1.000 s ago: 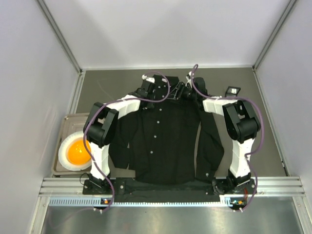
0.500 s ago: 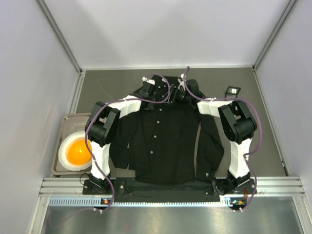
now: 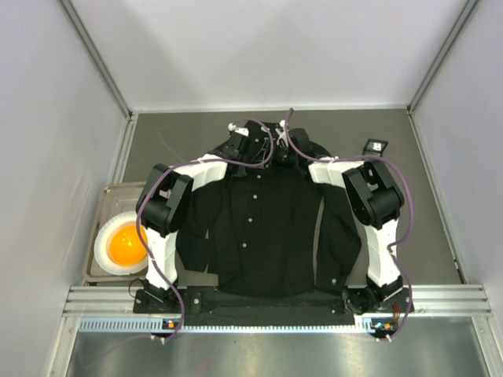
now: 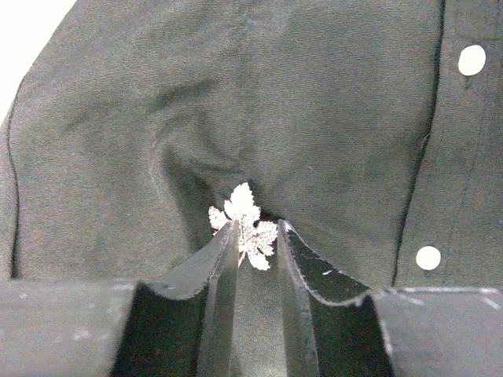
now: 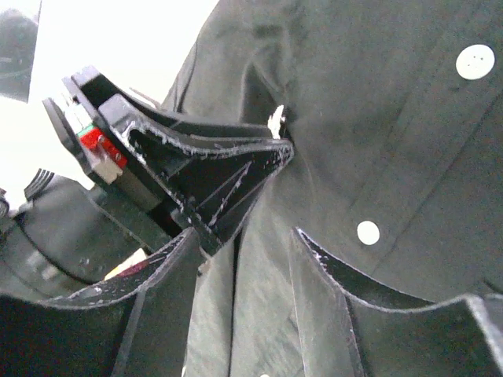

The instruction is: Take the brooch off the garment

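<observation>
The left gripper (image 4: 258, 229) is bracketing the tiny white leaf-shaped brooch (image 4: 244, 210) on the black button-up shirt (image 4: 330, 118) between near-closed fingers, grip unclear, while the right gripper (image 5: 245, 236) is moving in toward them, fingers spread and empty, probably to steady cloth.

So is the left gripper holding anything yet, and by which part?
The left gripper brackets the brooch at its lower lobes, its fingers seeming to touch both sides. Whether it is actually clamped cannot be told.
</observation>
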`<state>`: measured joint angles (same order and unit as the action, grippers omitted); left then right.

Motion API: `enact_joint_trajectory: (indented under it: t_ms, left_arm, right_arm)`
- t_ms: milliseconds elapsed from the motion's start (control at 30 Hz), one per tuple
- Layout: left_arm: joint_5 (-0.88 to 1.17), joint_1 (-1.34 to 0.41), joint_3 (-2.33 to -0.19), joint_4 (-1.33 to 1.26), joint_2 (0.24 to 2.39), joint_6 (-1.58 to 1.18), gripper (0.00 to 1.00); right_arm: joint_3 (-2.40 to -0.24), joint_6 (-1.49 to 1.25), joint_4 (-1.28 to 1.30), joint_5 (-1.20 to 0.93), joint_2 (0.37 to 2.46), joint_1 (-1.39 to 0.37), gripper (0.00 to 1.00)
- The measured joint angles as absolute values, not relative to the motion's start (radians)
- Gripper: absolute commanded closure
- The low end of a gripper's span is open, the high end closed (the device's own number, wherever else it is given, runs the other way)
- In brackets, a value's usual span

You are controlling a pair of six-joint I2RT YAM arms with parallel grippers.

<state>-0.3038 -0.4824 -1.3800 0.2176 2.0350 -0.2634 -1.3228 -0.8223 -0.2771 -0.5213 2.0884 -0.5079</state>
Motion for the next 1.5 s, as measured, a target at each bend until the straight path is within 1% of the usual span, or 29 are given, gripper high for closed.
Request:
enact_joint_trajectory:
  t_ms: [200, 233, 333, 367, 433, 500, 533, 567, 633, 733, 833, 933, 1033, 1200, 1233, 1500]
  left_arm:
    - [-0.293, -0.479, -1.366, 0.212, 2.016, -0.267, 0.75]
    - [-0.290, -0.478, -1.364, 0.212, 2.013, -0.267, 0.78]
    - [-0.281, -0.474, -1.363, 0.213, 2.007, -0.268, 0.80]
    - [-0.278, -0.472, -1.363, 0.214, 2.004, -0.268, 0.82]
    - [-0.273, -0.469, -1.359, 0.213, 1.998, -0.273, 0.83]
    - [-0.270, -0.465, -1.356, 0.214, 1.991, -0.278, 0.88]
    - [-0.267, -0.463, -1.355, 0.215, 1.988, -0.281, 0.89]
    - [-0.266, -0.460, -1.355, 0.217, 1.985, -0.284, 0.90]
    - [-0.262, -0.456, -1.354, 0.222, 1.979, -0.286, 0.90]
    - [-0.259, -0.451, -1.353, 0.229, 1.971, -0.287, 0.93]
    - [-0.258, -0.448, -1.351, 0.231, 1.966, -0.289, 0.94]
    - [-0.255, -0.447, -1.350, 0.232, 1.963, -0.290, 0.97]
    - [-0.255, -0.443, -1.348, 0.233, 1.959, -0.295, 1.00]
    - [-0.250, -0.436, -1.346, 0.234, 1.957, -0.304, 1.00]
    - [-0.249, -0.436, -1.346, 0.233, 1.957, -0.304, 1.00]
    - [-0.222, -0.425, -1.340, 0.230, 1.953, -0.311, 1.00]
  right_arm:
    - [-1.378, -0.831, -0.275, -0.522, 2.145, -0.521, 0.56]
    - [-1.384, -0.833, -0.274, -0.522, 2.152, -0.524, 0.58]
    - [-1.402, -0.838, -0.275, -0.522, 2.173, -0.534, 0.60]
    - [-1.405, -0.840, -0.277, -0.521, 2.178, -0.537, 0.63]
    - [-1.411, -0.842, -0.277, -0.517, 2.188, -0.543, 0.64]
    - [-1.412, -0.846, -0.274, -0.509, 2.194, -0.552, 0.69]
    - [-1.418, -0.846, -0.270, -0.503, 2.198, -0.556, 0.70]
    - [-1.426, -0.848, -0.265, -0.495, 2.204, -0.561, 0.73]
    - [-1.435, -0.849, -0.255, -0.474, 2.209, -0.572, 0.75]
    - [-1.444, -0.849, -0.242, -0.436, 2.210, -0.588, 0.76]
    - [-1.475, -0.842, -0.212, -0.401, 2.220, -0.601, 0.77]
    - [-1.510, -0.816, -0.178, -0.361, 2.233, -0.612, 0.82]
    - [-1.543, -0.775, -0.141, -0.311, 2.244, -0.619, 0.83]
    - [-1.589, -0.730, -0.102, -0.263, 2.274, -0.622, 0.84]
    - [-1.594, -0.724, -0.101, -0.260, 2.280, -0.622, 0.87]
    - [-1.627, -0.702, -0.081, -0.258, 2.309, -0.637, 0.89]
